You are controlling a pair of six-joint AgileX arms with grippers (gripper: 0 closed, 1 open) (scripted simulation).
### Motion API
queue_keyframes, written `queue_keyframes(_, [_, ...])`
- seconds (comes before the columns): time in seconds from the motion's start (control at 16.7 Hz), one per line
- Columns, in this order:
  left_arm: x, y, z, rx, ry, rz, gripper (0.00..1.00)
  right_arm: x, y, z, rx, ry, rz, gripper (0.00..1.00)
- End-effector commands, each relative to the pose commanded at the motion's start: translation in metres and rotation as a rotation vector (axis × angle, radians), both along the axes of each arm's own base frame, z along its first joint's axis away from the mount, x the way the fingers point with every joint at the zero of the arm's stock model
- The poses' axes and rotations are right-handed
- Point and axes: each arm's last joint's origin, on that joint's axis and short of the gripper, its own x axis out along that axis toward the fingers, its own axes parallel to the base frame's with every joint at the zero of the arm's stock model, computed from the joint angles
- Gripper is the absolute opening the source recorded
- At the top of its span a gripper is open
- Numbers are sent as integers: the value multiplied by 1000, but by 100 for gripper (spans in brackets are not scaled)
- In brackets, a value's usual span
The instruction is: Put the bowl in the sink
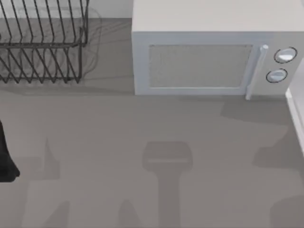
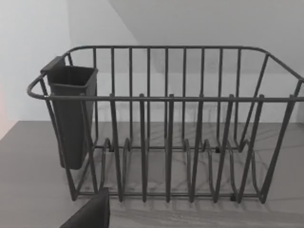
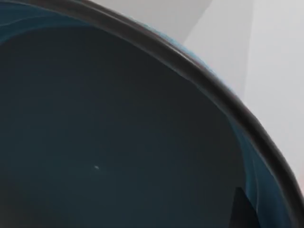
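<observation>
Bowl is seen very close in the right wrist view: a dark grey-blue inside bounded by a dark rim line, with a band of brighter blue outside it and pale wall behind. Where the bowl stands on the table cannot be told from these views.

From above, a plain grey table is seen, crossed by soft shadows, with a pale wall along its far edge. A large white microwave is set at the back, right of centre, its door shut, with a vertical handle and two round knobs on its right side. A dark wire dish rack is placed at the back left corner. In the left wrist view the rack holds no dishes; a dark cup-shaped holder is hung on one end of it.

A dark part of the left arm is seen at the table's left edge. Whether either gripper's fingers are open or closed cannot be told.
</observation>
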Motion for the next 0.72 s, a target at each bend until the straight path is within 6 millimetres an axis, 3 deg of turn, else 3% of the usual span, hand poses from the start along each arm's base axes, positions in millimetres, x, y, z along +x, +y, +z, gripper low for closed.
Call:
queue_keyframes(0.42, [0,0,0,0,0,0,100,-3,0,-86,-17,-25,-7,0])
queue_keyframes(0.72, [0,0,0,0,0,0,100,-12,6,-114,-9,-14,-10,0])
